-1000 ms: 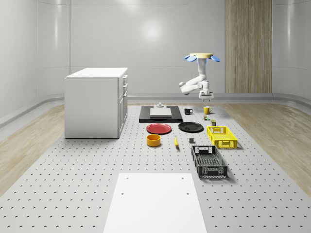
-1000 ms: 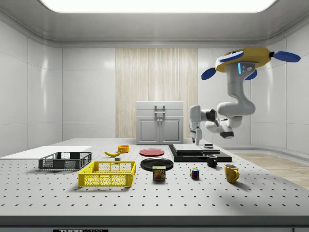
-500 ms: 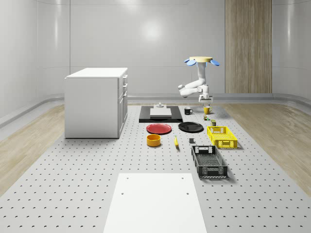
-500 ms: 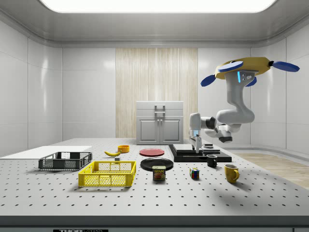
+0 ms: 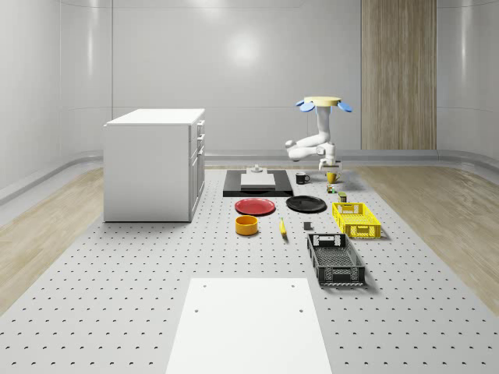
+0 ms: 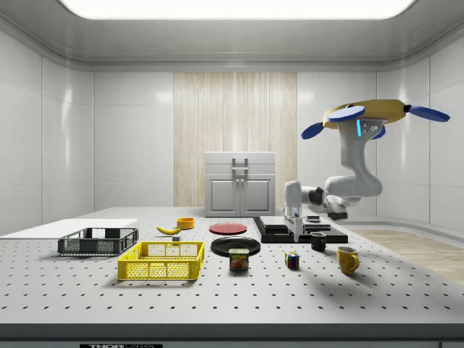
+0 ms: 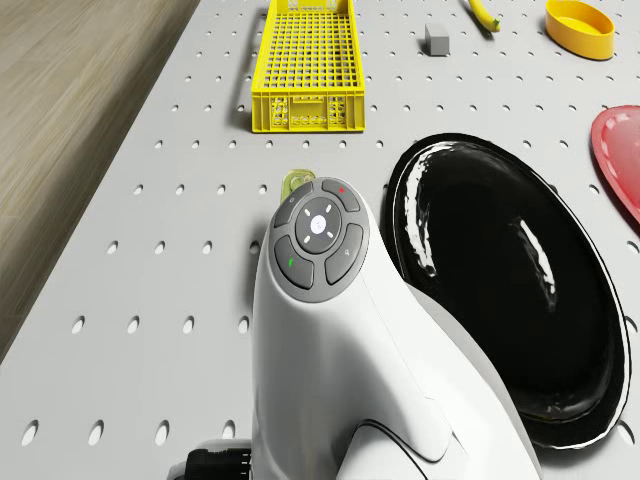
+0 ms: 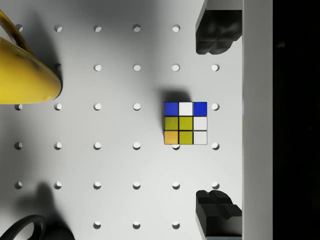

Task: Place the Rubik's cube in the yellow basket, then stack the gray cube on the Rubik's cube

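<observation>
Gripper (image 8: 214,130), jaws wide and empty, hangs over the Rubik's cube (image 8: 185,123); hovering drone (image 6: 366,116), yellow basket (image 6: 162,260) unfilled.

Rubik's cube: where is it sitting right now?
In the side view the Rubik's cube rests on the perforated table, between the Spam can on its left and the yellow mug on its right, below the end effector.

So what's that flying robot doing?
The drone hovers over the far end of the table, arm bent down. Its gripper hangs open right above the Rubik's cube, not touching it. The cube sits on the table near a yellow mug. The yellow basket waits empty, and the gray cube lies beside it.
</observation>
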You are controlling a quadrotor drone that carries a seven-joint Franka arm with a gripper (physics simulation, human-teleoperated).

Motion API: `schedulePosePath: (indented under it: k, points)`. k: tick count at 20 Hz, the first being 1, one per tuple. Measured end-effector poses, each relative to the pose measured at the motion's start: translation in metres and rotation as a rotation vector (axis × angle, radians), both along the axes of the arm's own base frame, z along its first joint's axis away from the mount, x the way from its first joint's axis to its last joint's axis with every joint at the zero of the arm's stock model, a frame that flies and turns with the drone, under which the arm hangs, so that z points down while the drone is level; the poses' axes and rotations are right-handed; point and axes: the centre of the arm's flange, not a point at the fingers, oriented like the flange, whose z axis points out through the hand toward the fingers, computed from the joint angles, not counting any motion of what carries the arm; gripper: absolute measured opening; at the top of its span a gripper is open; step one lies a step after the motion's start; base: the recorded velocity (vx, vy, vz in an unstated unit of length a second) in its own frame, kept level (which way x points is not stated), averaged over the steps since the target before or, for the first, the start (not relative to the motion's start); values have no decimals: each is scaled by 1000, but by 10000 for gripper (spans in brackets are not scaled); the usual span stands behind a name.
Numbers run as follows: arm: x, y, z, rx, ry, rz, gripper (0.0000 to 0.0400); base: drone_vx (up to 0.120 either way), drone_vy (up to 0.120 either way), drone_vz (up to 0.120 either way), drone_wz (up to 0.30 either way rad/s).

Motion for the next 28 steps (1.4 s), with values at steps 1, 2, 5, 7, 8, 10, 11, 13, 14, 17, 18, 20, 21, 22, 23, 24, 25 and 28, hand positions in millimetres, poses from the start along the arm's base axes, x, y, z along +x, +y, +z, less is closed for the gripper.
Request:
schedulePosePath:
  k: [1,2,5,7,8,10,11,13,14,17,18,20,21,22,23,24,25,28]
  points:
    - [0,0,0,0,0,0,400,0,0,-120,0]
    - [0,0,0,0,0,0,400,0,0,-120,0]
    - [0,0,0,0,0,0,400,0,0,-120,0]
    - [0,0,0,0,0,0,400,0,0,-120,0]
    - [0,0,0,0,0,0,400,0,0,-120,0]
    - [0,0,2,0,0,0,400,0,0,-60,0]
    - [0,0,4,0,0,0,400,0,0,0,0]
    - [0,0,10,0,0,0,400,0,0,0,0]
    - [0,0,14,0,0,0,400,0,0,0,0]
    - [2,0,26,0,0,0,400,0,0,0,0]
    - [4,0,29,0,0,0,400,0,0,0,0]
    - [7,0,34,0,0,0,400,0,0,0,0]
    - [9,0,36,0,0,0,400,0,0,0,0]
    - [10,0,38,0,0,1,400,0,0,0,0]
    - [10,0,41,0,0,1,400,0,0,0,0]
    - [11,0,44,0,0,1,400,0,0,0,0]
    - [12,0,46,0,0,1,400,0,0,0,0]
    - [13,0,51,0,0,1,379,0,0,0,0]
